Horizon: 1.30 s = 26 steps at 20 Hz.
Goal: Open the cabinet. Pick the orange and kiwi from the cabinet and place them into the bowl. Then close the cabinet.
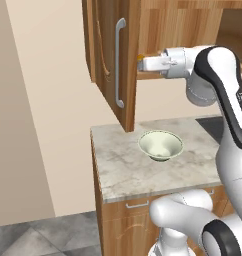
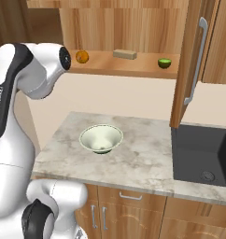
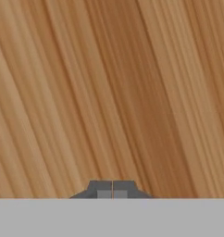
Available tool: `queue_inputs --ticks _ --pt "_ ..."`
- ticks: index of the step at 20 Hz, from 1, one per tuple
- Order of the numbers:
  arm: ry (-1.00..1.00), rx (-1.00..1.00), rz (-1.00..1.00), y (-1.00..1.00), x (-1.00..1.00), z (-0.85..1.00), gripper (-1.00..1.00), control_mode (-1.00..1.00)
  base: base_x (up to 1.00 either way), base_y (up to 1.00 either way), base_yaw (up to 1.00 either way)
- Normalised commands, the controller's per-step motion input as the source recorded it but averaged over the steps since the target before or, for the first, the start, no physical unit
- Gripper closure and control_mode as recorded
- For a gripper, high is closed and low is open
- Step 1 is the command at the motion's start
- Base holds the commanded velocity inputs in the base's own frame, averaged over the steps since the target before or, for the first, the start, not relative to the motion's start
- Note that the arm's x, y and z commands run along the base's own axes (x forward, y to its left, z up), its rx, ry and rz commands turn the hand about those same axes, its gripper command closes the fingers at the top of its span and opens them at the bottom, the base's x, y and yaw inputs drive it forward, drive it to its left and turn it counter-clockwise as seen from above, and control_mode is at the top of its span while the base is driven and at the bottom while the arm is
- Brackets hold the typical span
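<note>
Right base view: cabinet point(image 2: 133, 28), doors open; counter point(image 2: 147, 158) below. Bowl point(image 2: 101, 138) toward the counter's left edge. On the cabinet shelf: orange point(image 2: 81, 57) at left end, tan block point(image 2: 124, 54) mid-shelf, kiwi point(image 2: 164, 63) toward right edge. Gripper point(image 3: 112, 189): jaws closed together, empty, facing wood.

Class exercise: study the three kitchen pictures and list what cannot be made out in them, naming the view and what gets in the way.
- Kiwi, left base view: hidden behind the arm.
- Orange, left base view: a sliver shows past the open cabinet door.
- Cabinet top: cut off by the upper edge in both base views.
- Hand, hand view: its shut fingertips face plain wood grain; which surface is unclear.
</note>
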Motion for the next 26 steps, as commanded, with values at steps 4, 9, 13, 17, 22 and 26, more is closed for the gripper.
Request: queue_inputs --ticks 4,9,13,17,22,26 --pt "0.00 -0.05 -0.14 -0.28 0.12 -0.05 1.00 -1.00 0.00 0.00 0.00" --pt "0.00 -0.11 -0.22 -0.80 0.33 0.00 1.00 -1.00 0.00 0.00 0.00" --pt "0.00 -0.12 -0.23 -0.75 0.35 -0.02 1.00 -1.00 0.00 0.00 0.00" --pt "0.00 -0.18 -0.19 -0.49 0.50 -0.08 1.00 -1.00 0.00 0.00 0.00" --pt "0.00 -0.24 -0.22 -0.26 0.30 -0.14 1.00 -1.00 0.00 0.00 0.00" --pt "0.04 -0.24 -0.33 -0.26 0.14 -0.11 1.00 -1.00 0.00 0.00 0.00"
